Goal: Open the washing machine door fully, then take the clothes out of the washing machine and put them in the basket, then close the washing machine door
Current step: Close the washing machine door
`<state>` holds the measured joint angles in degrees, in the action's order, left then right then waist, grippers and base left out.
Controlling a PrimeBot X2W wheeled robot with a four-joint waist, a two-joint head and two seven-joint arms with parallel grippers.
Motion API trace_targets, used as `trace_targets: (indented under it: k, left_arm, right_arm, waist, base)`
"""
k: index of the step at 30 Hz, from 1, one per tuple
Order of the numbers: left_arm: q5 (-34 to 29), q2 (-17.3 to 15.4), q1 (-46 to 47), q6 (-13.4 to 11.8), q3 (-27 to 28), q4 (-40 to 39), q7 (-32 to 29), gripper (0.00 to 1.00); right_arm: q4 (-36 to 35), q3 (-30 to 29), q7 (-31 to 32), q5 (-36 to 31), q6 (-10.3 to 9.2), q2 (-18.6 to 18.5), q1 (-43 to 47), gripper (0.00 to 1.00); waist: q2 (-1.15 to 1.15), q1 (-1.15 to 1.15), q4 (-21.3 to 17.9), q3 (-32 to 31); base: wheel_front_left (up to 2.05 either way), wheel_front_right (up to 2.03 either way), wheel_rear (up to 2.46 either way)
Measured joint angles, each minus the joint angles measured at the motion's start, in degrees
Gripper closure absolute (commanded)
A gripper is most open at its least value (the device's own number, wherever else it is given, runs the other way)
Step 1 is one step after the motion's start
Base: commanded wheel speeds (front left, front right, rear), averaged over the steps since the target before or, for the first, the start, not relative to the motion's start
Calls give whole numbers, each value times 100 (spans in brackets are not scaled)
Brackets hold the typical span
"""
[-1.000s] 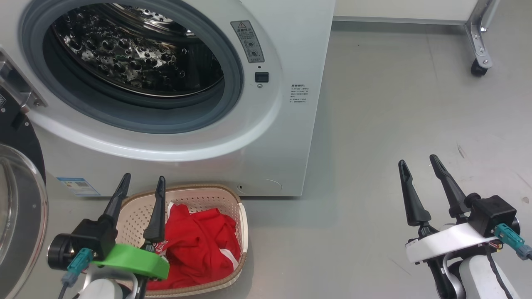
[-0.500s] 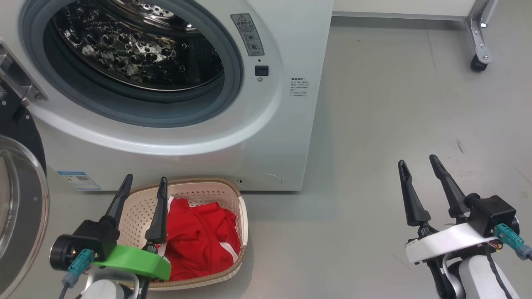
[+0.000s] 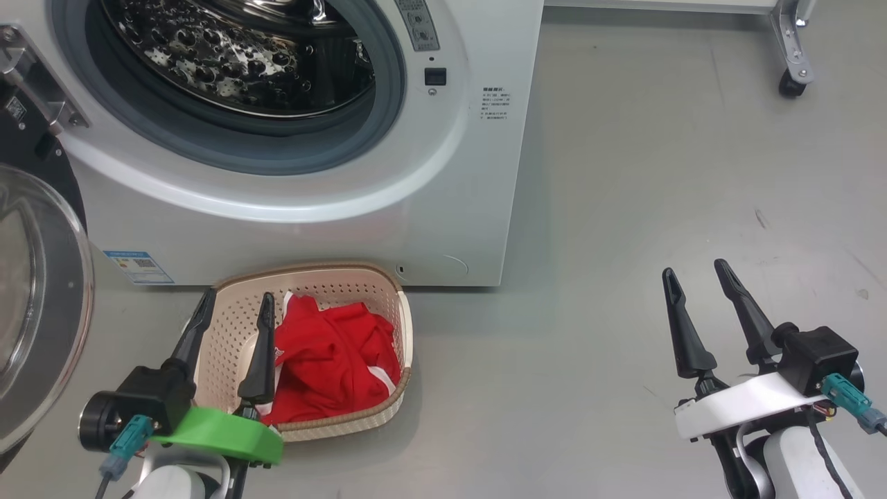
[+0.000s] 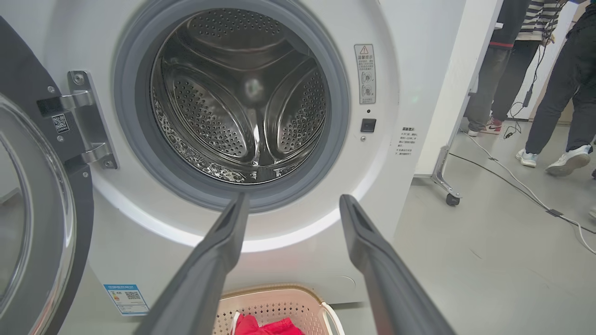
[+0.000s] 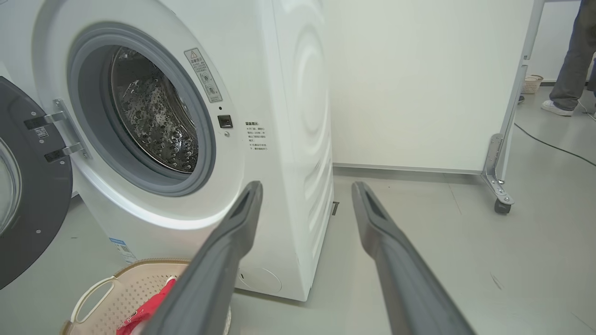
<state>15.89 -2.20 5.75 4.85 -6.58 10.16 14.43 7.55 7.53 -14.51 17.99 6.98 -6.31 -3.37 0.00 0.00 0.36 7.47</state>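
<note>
Legs show beyond washing machine in left wrist view.

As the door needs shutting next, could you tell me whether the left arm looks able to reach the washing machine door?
Probably yes: the left claw hangs open and empty over the basket, and the washing machine door stands open just to its left, with nothing between them.

You have a smooth grey floor ahead, marked with a few dark scuffs. You can see a white partition panel on a metal leg with a black caster. Beyond it, one person and a second person stand near a black cable trailing across the floor.
</note>
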Motion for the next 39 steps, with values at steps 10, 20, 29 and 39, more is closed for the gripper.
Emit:
trace_targets:
  k: [10, 20, 29, 39]
  left_arm:
    - [-154, -1, 0, -34, 10, -40, 0, 0]
    - [-154, -1, -2, -34, 11, -52, 1, 0]
    - [-153, -1, -14, -34, 16, -99, 0, 0]
    - [-138, -1, -15, -34, 18, -123, 0, 0]
  right_arm:
    - [54, 32, 0, 0, 0, 7, -2, 0]
    - [99, 86, 0, 0, 0, 12, -3, 0]
    - [99, 86, 0, 1, 0, 26, -3, 0]
    - [98, 65, 0, 1, 0, 42, -4, 0]
  waist:
    - [0, 0, -11, -25]
    - [0, 0, -21, -81]
    - [0, 0, -15, -42]
    - [0, 0, 6, 7]
  base:
    - [-129, 129, 0]
    - [-87, 87, 0]
    - [-48, 48, 0]
    - [-12, 12, 0]
